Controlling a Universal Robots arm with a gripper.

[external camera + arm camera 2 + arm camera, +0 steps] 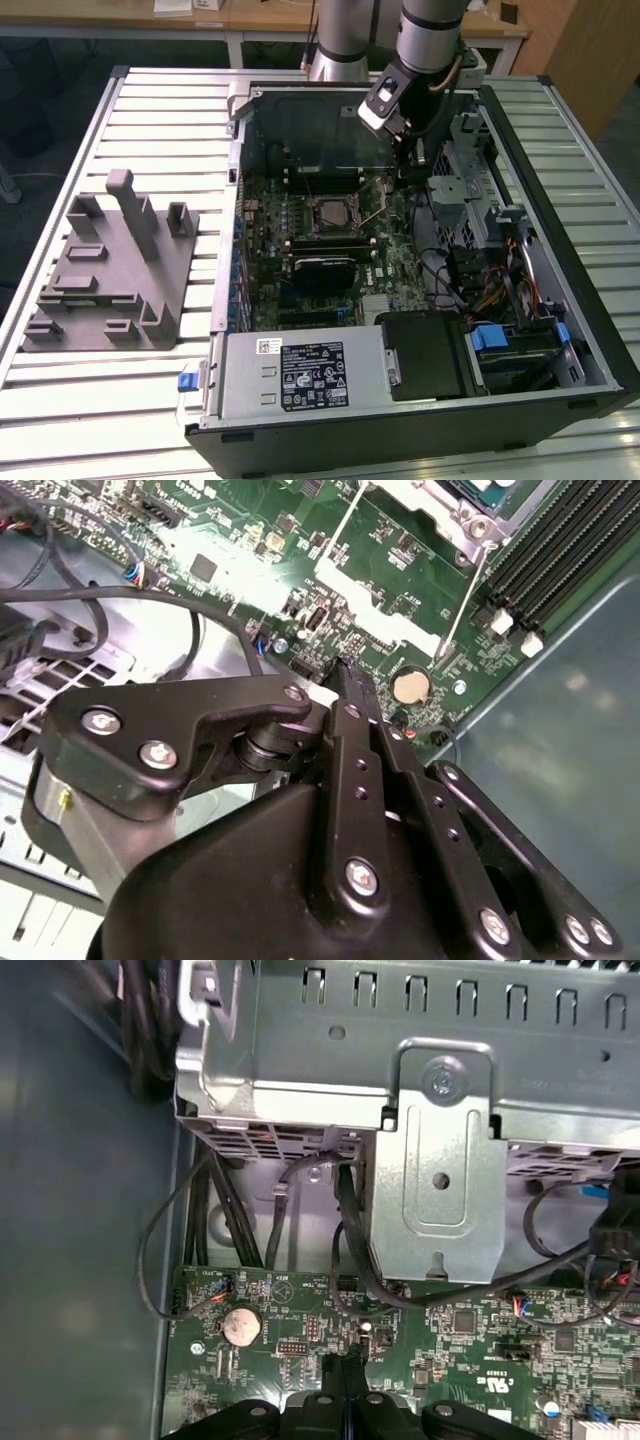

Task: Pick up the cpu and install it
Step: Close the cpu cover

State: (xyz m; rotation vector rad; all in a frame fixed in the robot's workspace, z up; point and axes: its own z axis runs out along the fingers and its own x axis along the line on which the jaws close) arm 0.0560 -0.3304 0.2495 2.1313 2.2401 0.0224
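Exterior view: a small pale square that looks like the cpu (334, 212) lies flat in the middle of the dark socket (314, 212). It is too small here for me to be sure. The socket sits on the green motherboard (392, 262), inside the open computer case (560, 200).

In the second wrist view, a thin wire lever (463, 598) stands up beside the socket, so the socket looks unlocked.

In the first wrist view, the tool (345, 1372) hangs low over the board, off to one side of the socket. Its two black fingers are pressed together, and I see nothing pinched between them. A round silver battery (241, 1327) is near its tip, and black cables (350, 1220) hang close behind it.

I think the picking up and setting down are done, and the locking step is in hand. That step calls for a slow, soft push on the thin lever, with the tool kept away from the cables and the little parts on the board.

Close beside the case, a grey block fixture (110, 270) rests on the bench (130, 420).
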